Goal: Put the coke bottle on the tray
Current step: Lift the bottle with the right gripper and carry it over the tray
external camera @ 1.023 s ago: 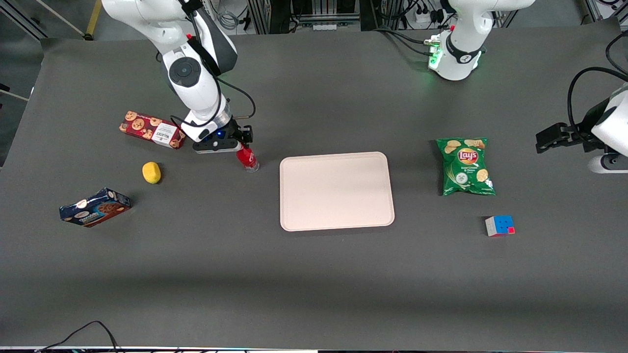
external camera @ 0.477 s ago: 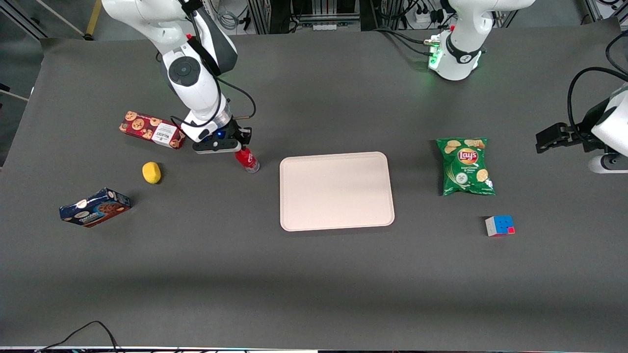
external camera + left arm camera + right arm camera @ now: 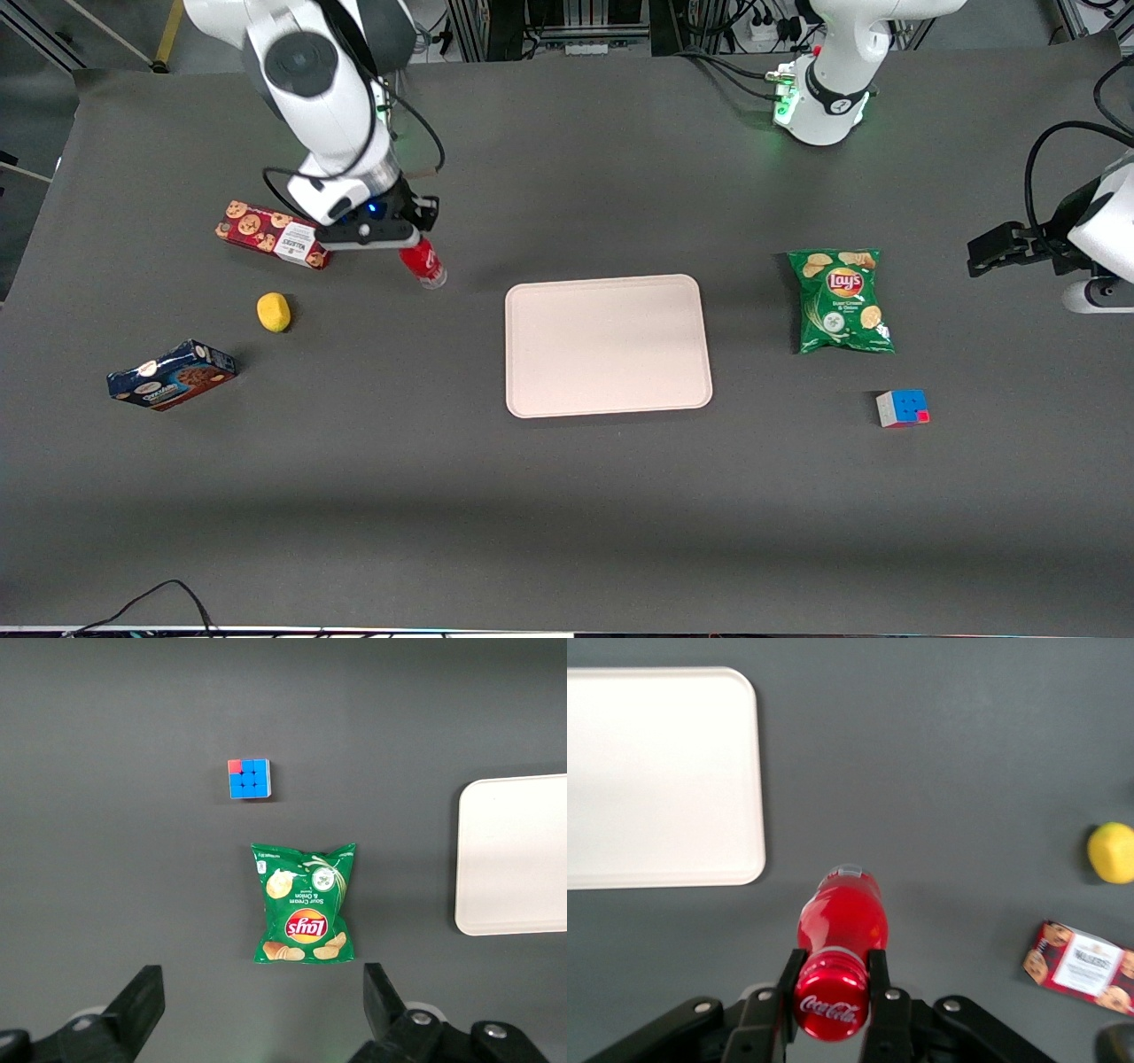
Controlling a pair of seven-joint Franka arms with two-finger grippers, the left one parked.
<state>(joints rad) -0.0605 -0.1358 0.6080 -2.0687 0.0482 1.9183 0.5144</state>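
My right gripper (image 3: 409,245) is shut on the neck of the small red coke bottle (image 3: 423,265), which hangs lifted above the table, toward the working arm's end from the tray. In the right wrist view the fingers (image 3: 789,979) clamp just below the red cap (image 3: 831,1005), and the bottle body (image 3: 842,912) points down at the mat. The pale pink-beige tray (image 3: 607,344) lies flat at the table's middle with nothing on it; it also shows in the right wrist view (image 3: 660,780) and its edge in the left wrist view (image 3: 518,855).
A red cookie box (image 3: 273,234) lies beside the gripper, a yellow lemon (image 3: 274,312) and a blue cookie box (image 3: 171,375) nearer the front camera. A green Lay's bag (image 3: 841,300) and a puzzle cube (image 3: 902,408) lie toward the parked arm's end.
The gripper has risen with the bottle in it, lifting it off the table; arm and bottle now show higher and slightly farther from the tray.
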